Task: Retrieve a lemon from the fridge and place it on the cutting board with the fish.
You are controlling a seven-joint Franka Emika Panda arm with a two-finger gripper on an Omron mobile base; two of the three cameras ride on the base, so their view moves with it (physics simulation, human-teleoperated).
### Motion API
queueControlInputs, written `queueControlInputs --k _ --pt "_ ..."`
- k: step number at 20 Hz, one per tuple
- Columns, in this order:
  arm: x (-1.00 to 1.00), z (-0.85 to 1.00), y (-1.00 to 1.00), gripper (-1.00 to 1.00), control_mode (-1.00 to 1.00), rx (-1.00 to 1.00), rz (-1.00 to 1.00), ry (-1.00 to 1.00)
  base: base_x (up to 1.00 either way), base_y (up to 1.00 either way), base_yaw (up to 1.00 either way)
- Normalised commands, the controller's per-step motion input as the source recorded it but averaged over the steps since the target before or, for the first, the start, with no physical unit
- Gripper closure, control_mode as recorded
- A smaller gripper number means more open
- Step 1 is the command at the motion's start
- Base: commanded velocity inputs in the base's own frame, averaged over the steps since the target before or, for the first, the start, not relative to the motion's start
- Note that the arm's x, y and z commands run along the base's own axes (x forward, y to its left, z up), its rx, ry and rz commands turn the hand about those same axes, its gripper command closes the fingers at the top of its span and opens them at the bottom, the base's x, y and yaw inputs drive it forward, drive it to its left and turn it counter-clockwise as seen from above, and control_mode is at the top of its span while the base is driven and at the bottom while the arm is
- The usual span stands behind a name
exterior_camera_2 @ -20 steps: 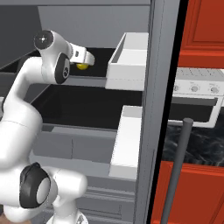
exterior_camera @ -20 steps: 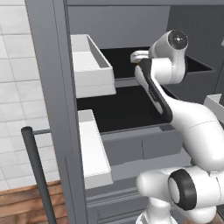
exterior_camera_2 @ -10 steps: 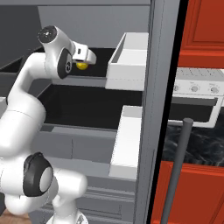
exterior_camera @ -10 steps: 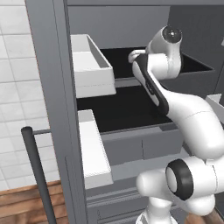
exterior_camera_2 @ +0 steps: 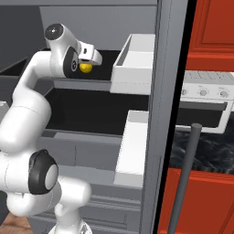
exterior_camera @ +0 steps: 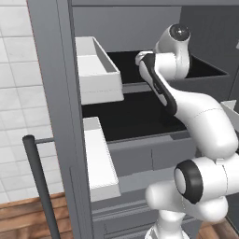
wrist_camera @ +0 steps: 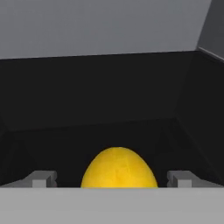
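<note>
The grey fridge (exterior_camera: pixel 65 93) stands open. On its upper black shelf (exterior_camera_2: pixel 107 61) lies the lemon (exterior_camera_2: pixel 85 67), small and bright yellow. My gripper (exterior_camera_2: pixel 89 63) reaches onto that shelf and is open, right at the lemon. In the hand view the lemon (wrist_camera: pixel 119 168) sits low in the middle, between the two spread fingertips (wrist_camera: pixel 41 178), with a gap on each side. The jaws do not touch it. The cutting board and the fish are out of view.
White door bins (exterior_camera: pixel 95 70) (exterior_camera_2: pixel 135 59) hang on both open doors beside the shelf. A second black shelf (exterior_camera: pixel 135 116) lies below. Dark bar handles (exterior_camera: pixel 39 186) (exterior_camera_2: pixel 185 178) stand in front. A stove (exterior_camera_2: pixel 205 98) and red cabinets (exterior_camera_2: pixel 210 27) lie to the right.
The arm has stretched a little farther onto the upper shelf, bringing the hand closer around the lemon. The jaws stayed wide and the lemon has not moved.
</note>
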Motion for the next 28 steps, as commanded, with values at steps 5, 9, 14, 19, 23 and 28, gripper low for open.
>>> queueControlInputs --k 5,9,14,19,23,28 --pt "0.01 -0.14 0.0 -1.0 -1.0 0.0 0.0 0.01 0.0 0.0 0.0" --pt "0.0 -0.19 0.0 -1.0 -1.0 0.0 0.0 0.04 0.0 0.0 0.0" --pt "0.01 -0.1 0.0 -1.0 -1.0 -0.01 0.0 0.02 0.0 0.0 0.0" --pt "0.04 0.0 0.0 -1.0 -1.0 0.0 0.0 0.0 0.0 0.0 0.0" --pt "0.04 0.0 0.0 -1.0 -1.0 0.0 0.0 0.0 0.0 0.0 0.0" --pt "0.06 0.0 0.0 -1.0 -1.0 0.0 0.0 0.0 0.0 0.0 0.0"
